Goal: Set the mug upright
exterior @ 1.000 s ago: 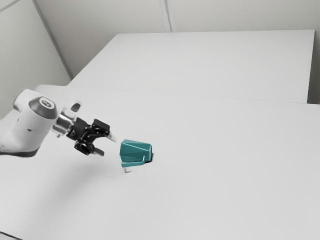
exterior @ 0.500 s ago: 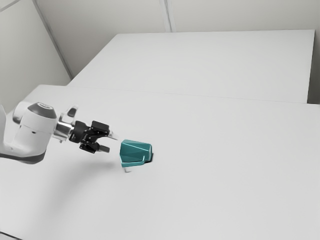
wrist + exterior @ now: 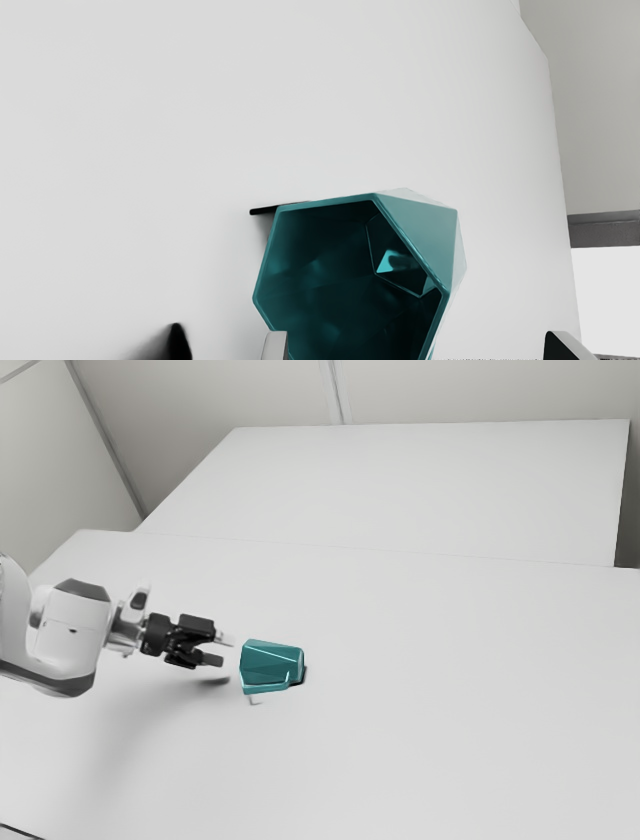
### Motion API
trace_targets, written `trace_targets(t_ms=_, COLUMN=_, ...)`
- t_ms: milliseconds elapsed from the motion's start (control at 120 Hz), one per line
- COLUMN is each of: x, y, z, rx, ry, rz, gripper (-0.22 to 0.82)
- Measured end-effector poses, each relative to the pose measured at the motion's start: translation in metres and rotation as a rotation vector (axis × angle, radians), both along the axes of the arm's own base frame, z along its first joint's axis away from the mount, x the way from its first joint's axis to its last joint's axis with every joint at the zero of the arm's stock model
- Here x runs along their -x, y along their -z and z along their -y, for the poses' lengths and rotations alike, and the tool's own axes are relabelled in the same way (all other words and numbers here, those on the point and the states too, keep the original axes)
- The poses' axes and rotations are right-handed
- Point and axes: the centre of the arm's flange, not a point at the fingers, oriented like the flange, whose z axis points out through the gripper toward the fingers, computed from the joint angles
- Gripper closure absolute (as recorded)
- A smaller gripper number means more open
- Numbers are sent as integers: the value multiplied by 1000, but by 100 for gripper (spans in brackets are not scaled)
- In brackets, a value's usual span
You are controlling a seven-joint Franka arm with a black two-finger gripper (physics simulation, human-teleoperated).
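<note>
The arm (image 3: 72, 632) comes in from the exterior view's left, and at its end the hand (image 3: 227, 650) reaches nearly level over the worktop (image 3: 430, 690), aimed toward the exterior view's right. Its fingers are spread well apart with nothing clamped between them. The mug (image 3: 272, 665) lies on its side on the worktop, just beyond the fingertips, its open mouth facing the hand. In the wrist view, one fingertip overlaps the mug's rim, while the other stands out past its side.
</note>
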Motion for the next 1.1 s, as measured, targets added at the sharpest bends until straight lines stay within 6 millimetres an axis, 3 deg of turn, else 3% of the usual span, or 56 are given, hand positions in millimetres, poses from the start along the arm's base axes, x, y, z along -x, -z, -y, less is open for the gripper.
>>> trace_targets(t_ms=733, x=-24, y=22, z=48, rx=29, ry=136, rz=116, gripper=10)
trace_targets(t_ms=858, x=-26, y=22, z=50, rx=34, ry=140, rz=130, gripper=20)
trace_targets(t_ms=1100, x=-26, y=25, z=52, rx=41, ry=146, rz=142, gripper=53)
